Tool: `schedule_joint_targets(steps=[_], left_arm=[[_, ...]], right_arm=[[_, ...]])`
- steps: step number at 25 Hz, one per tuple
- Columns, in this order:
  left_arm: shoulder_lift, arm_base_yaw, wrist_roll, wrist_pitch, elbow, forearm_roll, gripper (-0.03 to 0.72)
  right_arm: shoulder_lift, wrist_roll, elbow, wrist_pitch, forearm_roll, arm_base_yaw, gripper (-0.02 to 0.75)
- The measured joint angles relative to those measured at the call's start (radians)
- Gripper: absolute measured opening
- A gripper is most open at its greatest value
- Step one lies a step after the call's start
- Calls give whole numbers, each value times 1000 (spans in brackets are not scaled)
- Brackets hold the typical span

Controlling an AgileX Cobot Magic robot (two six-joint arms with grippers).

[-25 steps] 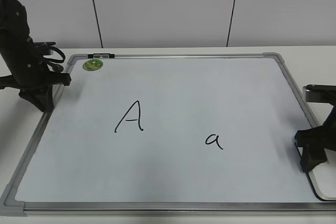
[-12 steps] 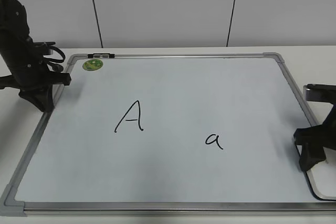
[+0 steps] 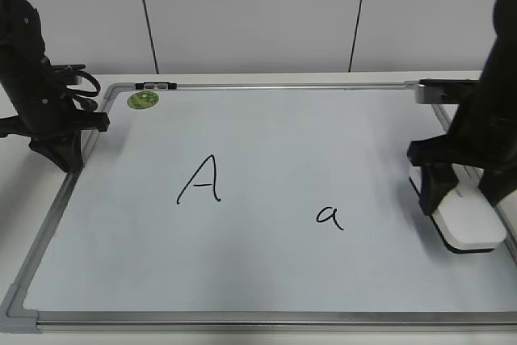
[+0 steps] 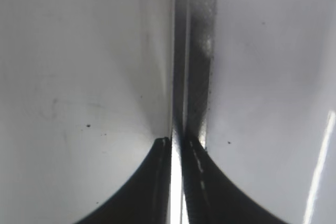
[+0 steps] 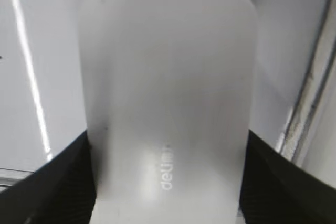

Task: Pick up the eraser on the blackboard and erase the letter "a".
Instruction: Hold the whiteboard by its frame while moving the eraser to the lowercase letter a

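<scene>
The eraser [image 3: 470, 225] is a white glossy block lying at the right side of the blackboard [image 3: 283, 131]. My right gripper [image 3: 460, 197] straddles it and is shut on its two long sides. In the right wrist view the eraser [image 5: 168, 77] fills the frame between the black fingers [image 5: 168, 182], with grey lettering on top. The letter "a" [image 3: 329, 216] is written in black to the left of the eraser, a clear gap away. My left gripper [image 3: 65, 155] is shut and empty at the board's left edge; in the left wrist view [image 4: 176, 142] its tips sit over the metal frame.
A larger capital "A" [image 3: 199, 181] is left of the middle of the board. A round green magnet [image 3: 143, 100] and a small dark clip [image 3: 155, 86] sit at the top left corner. The board's silver frame [image 5: 315, 103] runs just right of the eraser.
My right gripper has moved up and to the left from the board's lower right corner, and the eraser came with it onto the board's right side. The left arm has not moved.
</scene>
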Motion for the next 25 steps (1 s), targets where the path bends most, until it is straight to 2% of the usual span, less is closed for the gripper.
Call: schedule_joint_targets(steps=[5, 11, 25], left_arm=[[0, 1, 0, 0, 0, -2, 55], [0, 2, 0, 2, 0, -4, 55], [0, 3, 6, 2, 0, -6, 55]], right_arm=[[93, -1, -145, 48, -4, 99, 523], [202, -1, -259, 53, -4, 175, 523], [320, -1, -313, 74, 13, 219, 522]])
